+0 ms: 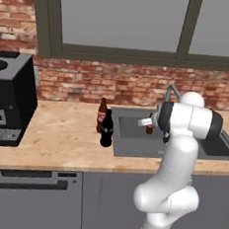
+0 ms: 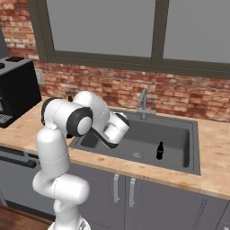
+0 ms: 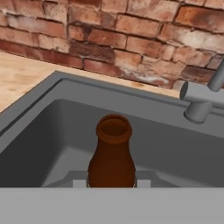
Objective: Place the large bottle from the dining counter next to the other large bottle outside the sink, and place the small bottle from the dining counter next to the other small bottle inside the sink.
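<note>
- End effector point(image 3: 112, 183) closed on the small brown bottle point(image 3: 112, 153), held upright over the sink point(image 3: 48, 131), neck up, faucet point(image 3: 199, 100) off to one side
- In the left base view, small brown bottle point(image 1: 150, 126) above the basin, partly hidden behind the arm
- Tiny black bottle point(image 2: 159, 151) standing on the sink floor point(image 2: 179, 134), toward the right part of the basin, apart from the held bottle
- Tall cola bottle point(image 1: 101, 115) and all-black bottle point(image 1: 107, 129) already side by side on the table point(image 1: 60, 136) just left of the sink
- Best done by carrying the held bottle across toward the tiny black one, keeping it vertical and clear of the faucet and basin walls
- Then lowering straight down until the base rests flat just beside the black bottle without knocking it, and only then letting go
- Red band visible on the cola bottle; any lettering too small to read; label on the held bottle hidden in the hand view
</note>
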Tool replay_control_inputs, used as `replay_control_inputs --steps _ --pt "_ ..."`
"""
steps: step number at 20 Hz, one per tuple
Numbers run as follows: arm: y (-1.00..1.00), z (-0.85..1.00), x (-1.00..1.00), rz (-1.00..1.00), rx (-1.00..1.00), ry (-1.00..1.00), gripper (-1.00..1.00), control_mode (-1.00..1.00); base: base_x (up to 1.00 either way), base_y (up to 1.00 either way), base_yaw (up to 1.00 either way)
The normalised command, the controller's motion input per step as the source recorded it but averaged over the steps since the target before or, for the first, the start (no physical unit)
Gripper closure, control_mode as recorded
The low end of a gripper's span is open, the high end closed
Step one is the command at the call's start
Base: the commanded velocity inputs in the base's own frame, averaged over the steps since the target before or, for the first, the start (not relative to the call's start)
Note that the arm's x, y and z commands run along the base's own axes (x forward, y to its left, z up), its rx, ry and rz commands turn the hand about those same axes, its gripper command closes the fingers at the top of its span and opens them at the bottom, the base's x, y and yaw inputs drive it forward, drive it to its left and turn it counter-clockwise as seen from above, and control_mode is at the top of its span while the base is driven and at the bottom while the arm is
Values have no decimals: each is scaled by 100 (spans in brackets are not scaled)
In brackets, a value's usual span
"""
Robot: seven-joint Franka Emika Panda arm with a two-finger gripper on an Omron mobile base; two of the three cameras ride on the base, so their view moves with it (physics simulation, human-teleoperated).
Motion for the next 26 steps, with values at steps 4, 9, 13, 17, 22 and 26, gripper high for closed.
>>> replay_control_inputs --steps 4,9,13,17,22,26 --pt "0 -16 0 0 0 0 100 -100 0 0 0" --pt "-1 -20 0 1 0 0 100 -100 0 0 0" --pt "0 -36 0 2 0 0 100 -100 0 0 0" --pt "0 -33 0 2 0 0 100 -100 0 0 0" --pt "-3 -24 2 3 0 0 100 -100 0 0 0" --pt "-3 -27 9 3 0 0 100 -100 0 0 0"
